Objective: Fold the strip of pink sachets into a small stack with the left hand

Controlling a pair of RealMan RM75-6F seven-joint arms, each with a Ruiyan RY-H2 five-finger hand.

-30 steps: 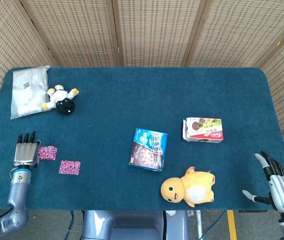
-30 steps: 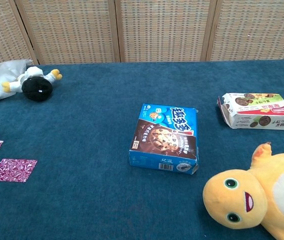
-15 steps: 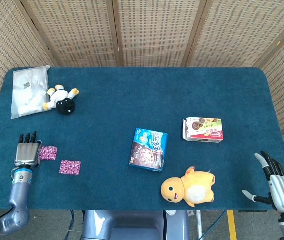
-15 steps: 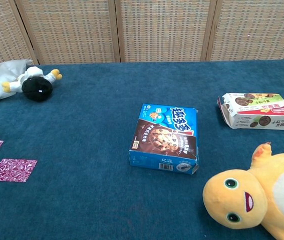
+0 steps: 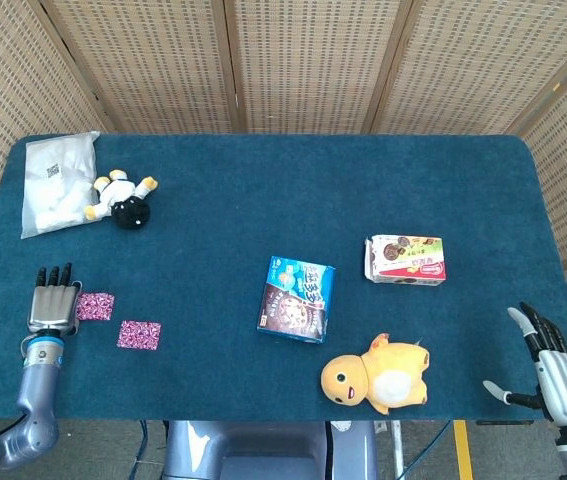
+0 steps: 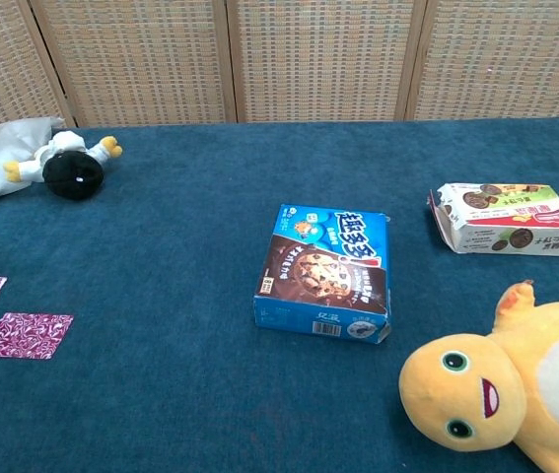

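Bench [image 5: 263, 180]: covered in blue cloth with a soft nap; in my judgement a thin foil edge could sink into it, so fingertips might skate over a sachet instead of getting under it.

Yellow plush [image 5: 378, 373], cookie box [image 5: 297, 298], snack carton [image 5: 406, 259]: all lay well apart from the work, toward the right; little risk of a knock from them.

White bag [image 5: 55, 180] and black-and-white toy [image 5: 126, 200]: sat at the far left corner, beyond the sachets; a long forward sweep of the left arm could have caught them.

Left hand [image 5: 51, 302]: rested flat at the bench's near-left edge, fingers straight and apart, gripping nothing, just beside the nearer sachet pieces. A push from that flat posture would likely slide the pieces away, not fold them.

Right hand [image 5: 553, 365]: stood off the near-right corner, fingers spread and empty, not involved.

Pink sachets: two overlapping pieces lay next to the left hand's fingers, a third [image 5: 139, 334] lay apart from them toward the right. Whether a thin link joined them could not be told from either view; if they were separate, stacking meant carrying one onto the others, and a misaligned drop would leave a ragged pile.
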